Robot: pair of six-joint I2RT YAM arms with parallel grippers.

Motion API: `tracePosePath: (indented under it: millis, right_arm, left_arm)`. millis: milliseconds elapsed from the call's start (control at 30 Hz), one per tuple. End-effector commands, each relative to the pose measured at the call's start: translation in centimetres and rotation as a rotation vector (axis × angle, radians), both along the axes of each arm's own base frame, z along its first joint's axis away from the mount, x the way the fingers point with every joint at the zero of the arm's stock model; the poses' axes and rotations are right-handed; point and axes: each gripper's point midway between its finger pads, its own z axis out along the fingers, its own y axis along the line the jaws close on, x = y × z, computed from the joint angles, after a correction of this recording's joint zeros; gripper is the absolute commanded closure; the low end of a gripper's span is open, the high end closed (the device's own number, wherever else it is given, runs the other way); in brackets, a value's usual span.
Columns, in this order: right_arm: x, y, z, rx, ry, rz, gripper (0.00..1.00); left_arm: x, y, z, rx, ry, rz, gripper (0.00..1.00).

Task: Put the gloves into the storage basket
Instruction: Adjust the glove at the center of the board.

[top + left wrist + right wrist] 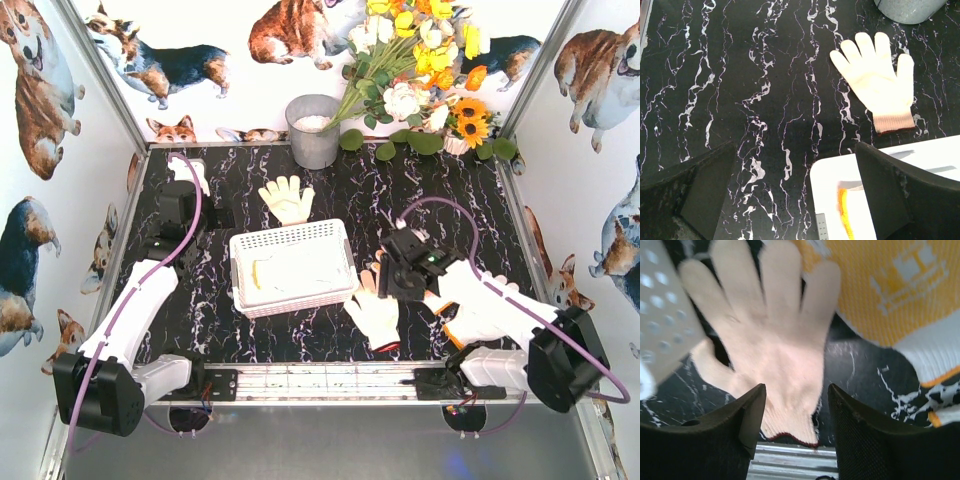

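Black marble-print table [225,190] is carrying everything. Far left, a white knit glove [188,168] is lying in the back corner, just beside the left tool [795,150]. That tool is hanging wide apart and holding nothing.

Next over, a cream glove [875,82] is lying flat with fingers spread, behind the basket [295,303] and near the grey metal bucket [313,130]. The basket is sitting mid-table: rigid white plastic, rectangular, lattice walls. Something yellow-orange [842,210] is already lying in it, possibly a glove cuff, can't tell for sure.

Right of the basket, the right tool [796,400] is hovering over another cream glove [770,350]. Its jaws are parted and over the finger end, not yet gripping. Farther right, a yellow glove [900,290] with white print and an orange edge is lying just beside that one, maybe overlapping its fingers.

Step in hand, as I'm reading it, is picking the cream glove:
- Dropping straight down and pinching a fold of knit at the finger end, not a single finger, since the limp fabric is going to drape.
- Keeping off the yellow glove so it isn't getting snagged too.
- Lifting high enough that the dangling fingers are clearing the basket wall.
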Motion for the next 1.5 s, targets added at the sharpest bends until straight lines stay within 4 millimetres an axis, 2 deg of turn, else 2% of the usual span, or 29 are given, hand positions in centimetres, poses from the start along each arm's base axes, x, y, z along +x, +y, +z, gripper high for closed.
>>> tracePosePath:
  millis: [0, 133, 367, 667, 800, 1000, 1133, 1200, 1333, 1467]
  right_arm:
    - [-2.6, -1.0, -1.6, 0.007, 0.077, -0.103, 0.46]
    - [-4.2, 0.1, -2.5, 0.09, 0.137, -0.095, 0.5]
    - [-6.7, 0.1, -3.6, 0.155, 0.194, -0.118, 0.6]
    - [-9.0, 0.0, -4.4, 0.161, 0.276, -0.107, 0.8]
    - [-9.8, 0.1, -4.6, 0.158, 0.301, -0.097, 0.82]
    - [-9.5, 1.5, -4.6, 0.188, 0.302, -0.081, 0.83]
    - [-9.3, 1.3, -5.2, 0.141, 0.313, -0.075, 0.82]
    - [-8.8, 1.0, -4.7, 0.112, 0.282, -0.07, 0.75]
    - [-6.9, 0.5, -1.9, 0.091, 0.168, -0.063, 0.55]
    - [-4.6, -0.3, 1.3, 0.064, 0.02, -0.059, 0.46]
  left_arm:
    - [0.0, 0.6, 1.2, 0.003, -0.035, 0.018, 0.0]
    - [-0.1, 0.7, 1.4, 0.0, -0.045, 0.019, 0.0]
    - [-0.3, 0.8, 1.4, 0.004, -0.043, 0.027, 0.0]
    - [-0.6, 1.0, 1.8, 0.004, -0.06, 0.035, 0.0]
    - [-0.6, 1.0, 1.9, 0.003, -0.063, 0.034, 0.0]
    - [-0.6, 1.0, 2.0, 0.003, -0.064, 0.033, 0.0]
    - [-0.6, 1.0, 2.0, 0.007, -0.063, 0.032, 0.0]
    - [-0.6, 0.8, 1.8, 0.005, -0.056, 0.02, 0.0]
    - [0.3, -1.0, 1.4, -0.042, -0.031, -0.058, 0.0]
    - [2.9, -3.3, 0.4, -0.12, 0.074, -0.117, 0.0]
